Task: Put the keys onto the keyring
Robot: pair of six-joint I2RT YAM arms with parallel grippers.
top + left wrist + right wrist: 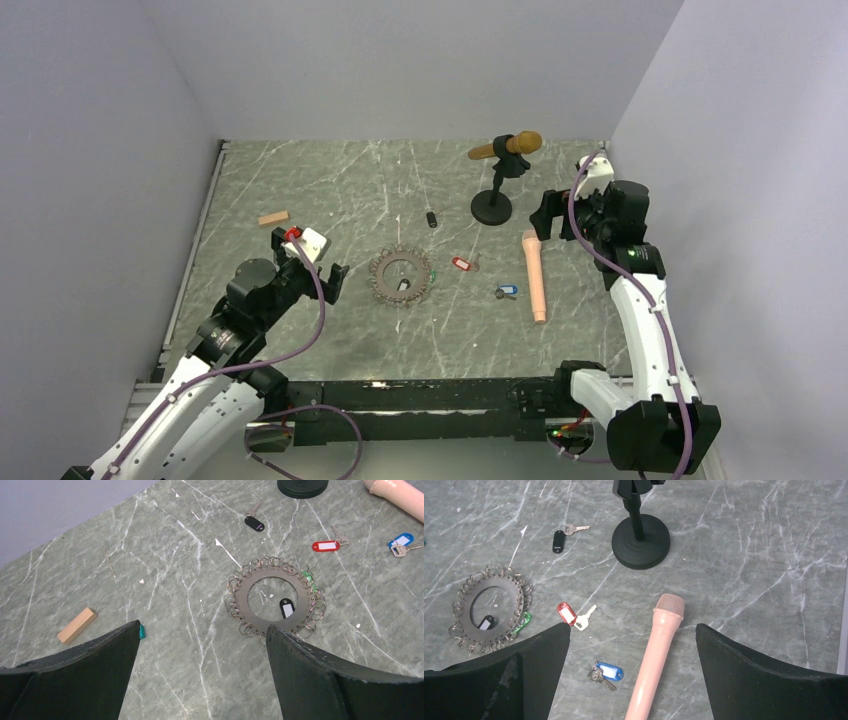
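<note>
- Left gripper (204, 627), right gripper (633, 626): both with jaws wide apart, empty.
- Red-tagged key (325, 545) and blue-tagged key (401, 540) lie loose near the keyring (272, 571).
- 1 green tag (306, 575) at its rim.

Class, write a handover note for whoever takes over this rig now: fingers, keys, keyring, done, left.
Left gripper and right gripper: fingers open, empty.
Flat grey metal keyring disc edged with wire loops lies mid-table; green tag at its rim, black tag inside its hole, attachment unclear.
Red-tagged key, blue-tagged key and second black-tagged key lie loose, apart from it: still to thread.
</note>
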